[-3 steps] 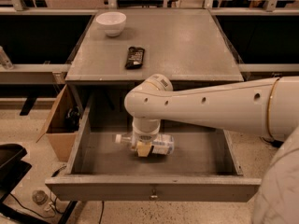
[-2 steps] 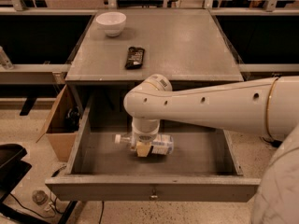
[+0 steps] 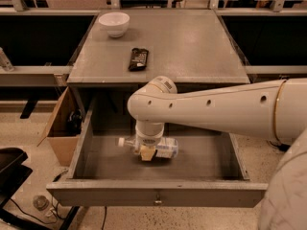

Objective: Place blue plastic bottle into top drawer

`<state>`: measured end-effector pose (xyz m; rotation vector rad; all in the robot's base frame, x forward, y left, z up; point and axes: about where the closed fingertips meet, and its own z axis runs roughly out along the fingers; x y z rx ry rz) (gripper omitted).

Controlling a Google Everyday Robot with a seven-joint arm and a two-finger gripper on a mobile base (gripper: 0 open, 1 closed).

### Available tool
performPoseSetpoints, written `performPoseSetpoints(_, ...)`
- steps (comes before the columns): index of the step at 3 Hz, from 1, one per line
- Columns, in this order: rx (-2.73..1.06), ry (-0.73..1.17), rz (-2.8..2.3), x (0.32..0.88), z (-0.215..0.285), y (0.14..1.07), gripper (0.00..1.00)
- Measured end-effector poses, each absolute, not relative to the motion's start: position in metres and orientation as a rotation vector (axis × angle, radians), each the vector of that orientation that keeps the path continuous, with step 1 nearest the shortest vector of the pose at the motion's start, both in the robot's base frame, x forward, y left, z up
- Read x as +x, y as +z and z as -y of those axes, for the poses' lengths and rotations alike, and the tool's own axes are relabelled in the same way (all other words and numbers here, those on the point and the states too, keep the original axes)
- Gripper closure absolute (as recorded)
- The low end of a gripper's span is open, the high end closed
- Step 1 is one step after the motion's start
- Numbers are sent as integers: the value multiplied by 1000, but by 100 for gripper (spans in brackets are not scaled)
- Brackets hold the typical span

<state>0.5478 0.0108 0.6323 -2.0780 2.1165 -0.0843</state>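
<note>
The blue plastic bottle lies on its side on the floor of the open top drawer, white cap pointing left. My gripper reaches down from the white arm into the drawer and sits right over the bottle's middle, hiding part of it. The arm's wrist covers the fingers from above. The drawer is pulled fully out below the table's front edge, with its small knob at the middle of the front panel.
On the grey tabletop stand a white bowl at the back left and a dark flat snack bar near the front. A cardboard box sits on the floor left of the drawer. A black object is at far left.
</note>
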Motion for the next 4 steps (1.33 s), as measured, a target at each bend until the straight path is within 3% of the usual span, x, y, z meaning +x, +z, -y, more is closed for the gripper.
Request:
performPoseSetpoints(1,-2078,-84,-2116,548,-11,632,0)
performPoseSetpoints(4,-1971,6,-2020,533,6,664,0)
